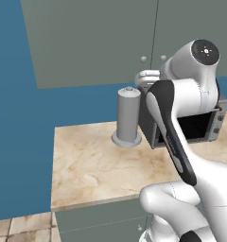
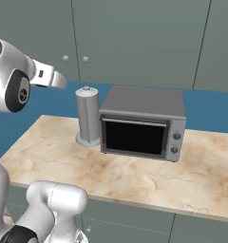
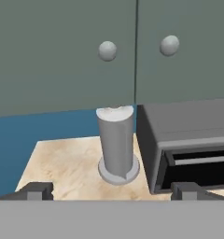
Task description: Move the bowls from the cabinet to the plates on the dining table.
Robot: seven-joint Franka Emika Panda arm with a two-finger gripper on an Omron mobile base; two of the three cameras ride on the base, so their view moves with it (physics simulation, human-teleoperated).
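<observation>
Gripper (image 3: 112, 190) hangs released and empty, fingertips wide apart, facing the shut cabinet (image 3: 62, 56) above the desk (image 3: 67, 163). The bowls presumably sit behind its doors, hidden. Judged by the task, they should be stiff, light and slippery, best pinched at the rim. First hold is likely a round knob (image 3: 107, 50): small and smooth. A grey cylinder (image 3: 115, 142) stands left of the toaster oven (image 3: 188, 140). No writing is legible.

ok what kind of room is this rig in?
A rendered kitchen, by the look of it: grey-green wall cabinet with round knobs and its doors closed, a grey toaster oven on a beige marble-patterned counter, and a grey cylinder beside the oven.
</observation>
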